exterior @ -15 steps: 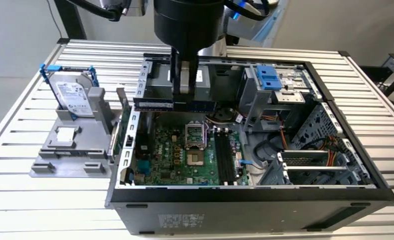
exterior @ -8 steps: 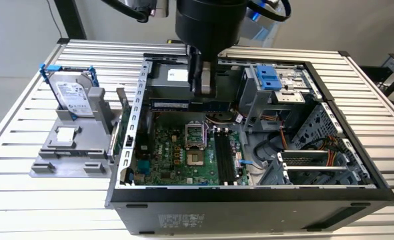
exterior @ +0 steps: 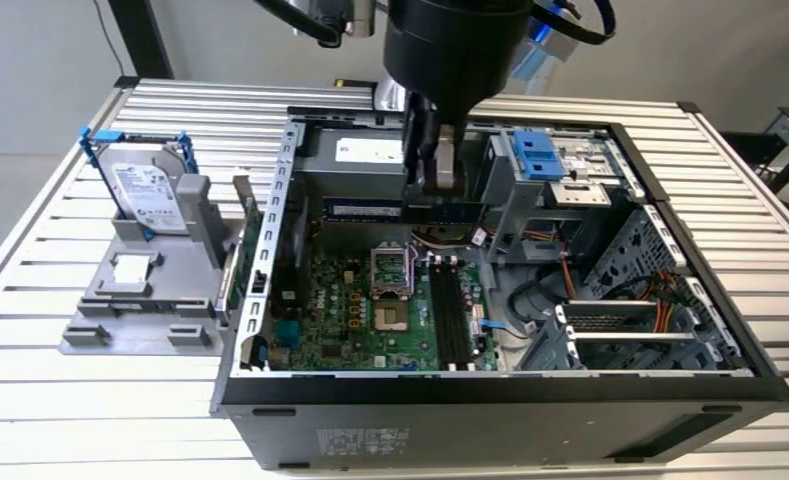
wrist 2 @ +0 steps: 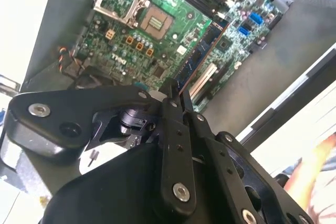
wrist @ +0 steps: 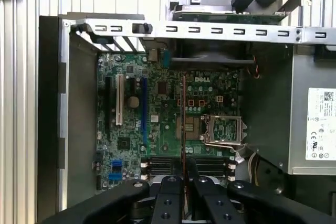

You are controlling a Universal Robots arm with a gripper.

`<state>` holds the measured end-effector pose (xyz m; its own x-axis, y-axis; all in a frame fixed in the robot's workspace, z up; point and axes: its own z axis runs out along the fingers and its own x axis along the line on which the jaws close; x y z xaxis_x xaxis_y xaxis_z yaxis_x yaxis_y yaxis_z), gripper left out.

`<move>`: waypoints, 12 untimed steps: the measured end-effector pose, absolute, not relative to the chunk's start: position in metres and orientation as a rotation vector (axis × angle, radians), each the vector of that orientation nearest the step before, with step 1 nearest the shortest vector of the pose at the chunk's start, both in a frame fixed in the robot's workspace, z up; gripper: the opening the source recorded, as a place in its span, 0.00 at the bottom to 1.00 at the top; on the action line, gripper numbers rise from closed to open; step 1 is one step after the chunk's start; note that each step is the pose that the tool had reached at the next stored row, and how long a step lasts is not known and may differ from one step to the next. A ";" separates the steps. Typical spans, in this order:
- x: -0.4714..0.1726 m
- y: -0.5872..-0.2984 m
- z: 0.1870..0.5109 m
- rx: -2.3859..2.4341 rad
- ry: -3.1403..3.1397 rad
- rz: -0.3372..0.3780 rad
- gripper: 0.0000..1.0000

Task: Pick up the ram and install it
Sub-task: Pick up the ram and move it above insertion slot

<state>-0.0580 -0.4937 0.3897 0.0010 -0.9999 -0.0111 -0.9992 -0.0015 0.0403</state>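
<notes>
The ram [exterior: 367, 210] hangs on edge inside the open computer case [exterior: 501, 390], toward its far side. The gripper [exterior: 434, 188] is clamped tight on the ram's top edge. It sits above the green motherboard [exterior: 347, 310], crosswise to the black memory slots [exterior: 450, 320] nearer in.

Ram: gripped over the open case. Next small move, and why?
Probably rotate the wrist roughly a quarter turn before lowering. In the exterior view the gripper holds the ram lying crosswise to the black memory slots, so it likely could not seat as it is.
</notes>
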 end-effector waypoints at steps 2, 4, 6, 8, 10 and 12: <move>-0.054 -0.494 0.390 2.208 -2.205 -0.057 0.00; -0.051 -0.494 0.390 2.208 -2.205 -0.057 0.00; -0.047 -0.493 0.390 2.208 -2.205 -0.057 0.00; -0.041 -0.493 0.390 2.208 -2.205 -0.057 0.00; -0.035 -0.491 0.390 2.208 -2.205 -0.057 0.00; -0.031 -0.489 0.389 2.208 -2.205 -0.057 0.00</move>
